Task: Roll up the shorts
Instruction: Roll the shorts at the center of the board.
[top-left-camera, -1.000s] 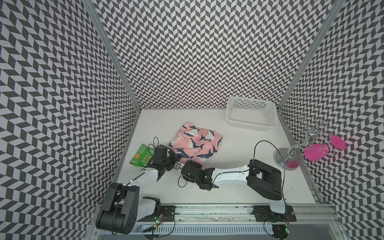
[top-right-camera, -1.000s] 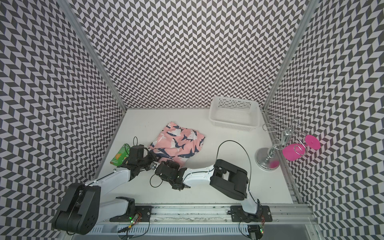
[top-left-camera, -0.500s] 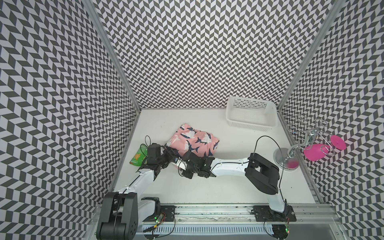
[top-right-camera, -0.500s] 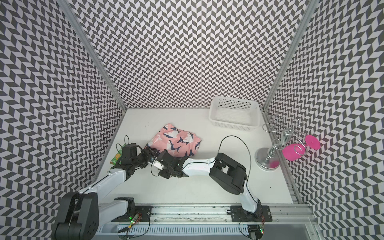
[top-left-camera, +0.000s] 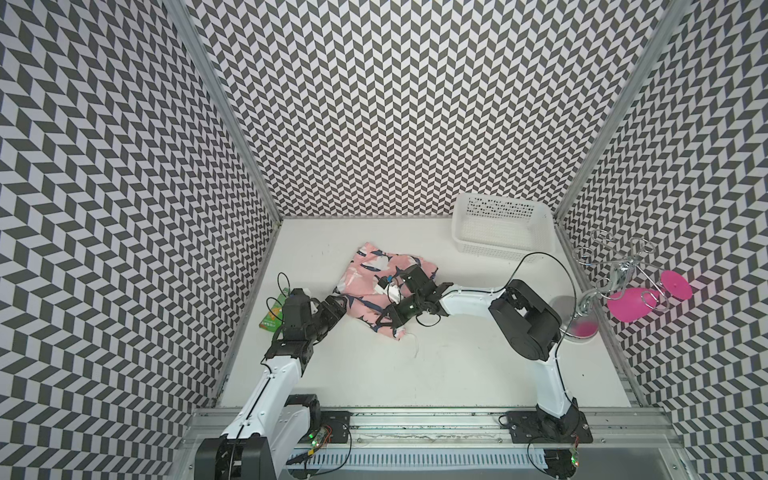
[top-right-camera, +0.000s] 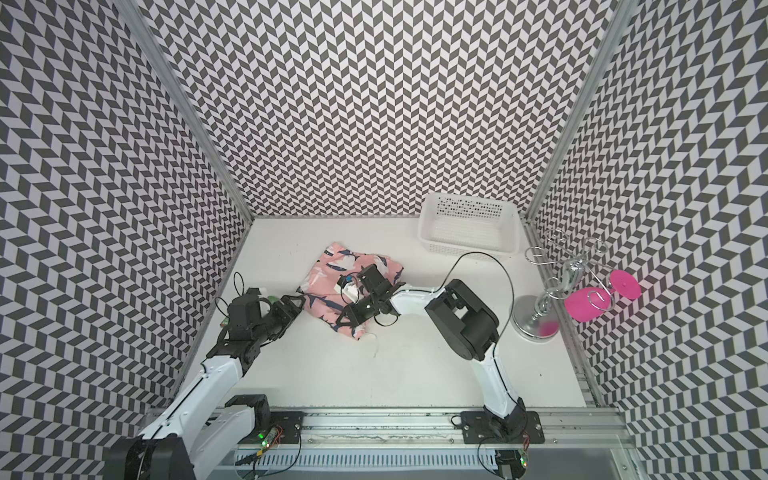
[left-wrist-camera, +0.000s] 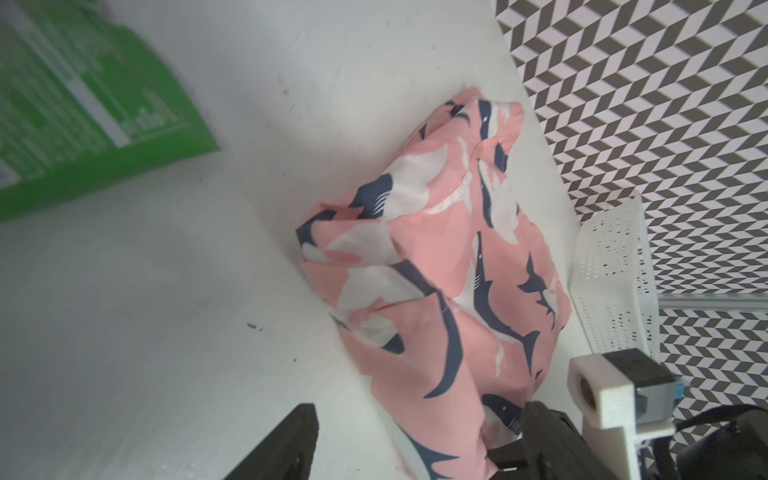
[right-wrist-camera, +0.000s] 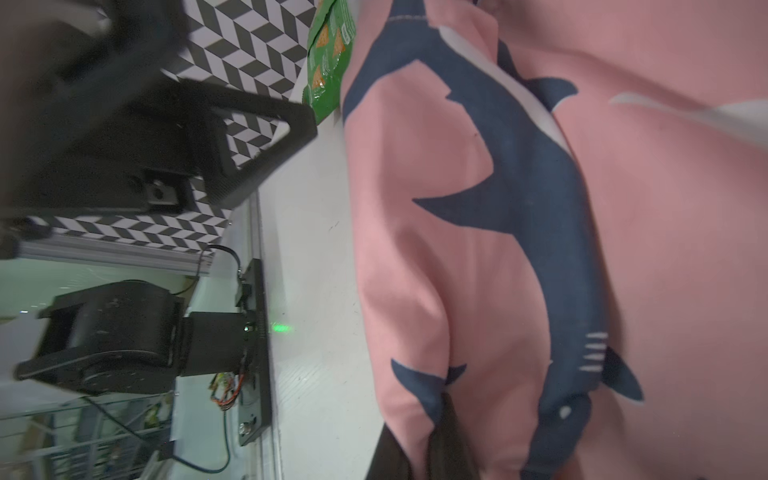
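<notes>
The pink shark-print shorts (top-left-camera: 368, 276) (top-right-camera: 328, 282) lie crumpled at the middle left of the white table. My right gripper (top-left-camera: 388, 322) (top-right-camera: 345, 318) reaches over them and is shut on a fold at their near edge. In the right wrist view its gripper (right-wrist-camera: 436, 440) pinches pink fabric (right-wrist-camera: 478, 249). My left gripper (top-left-camera: 336, 305) (top-right-camera: 293, 305) stands open at the left edge of the shorts. In the left wrist view the shorts (left-wrist-camera: 436, 270) lie partly between the spread fingers (left-wrist-camera: 299, 440). A thin white drawstring (top-left-camera: 413, 345) trails toward the front.
A green snack bag (top-left-camera: 270, 322) (left-wrist-camera: 83, 124) (right-wrist-camera: 328, 62) lies by the left wall beside the left wrist. A white perforated basket (top-left-camera: 503, 245) (top-right-camera: 469, 245) stands at the back right. A chrome stand (top-left-camera: 582, 307) holding a pink glass (top-left-camera: 629, 303) is at the right wall.
My left gripper has opened, let go of the shorts and drawn back a little to the left. My right gripper has shut on the near edge of the shorts and swung over them.
</notes>
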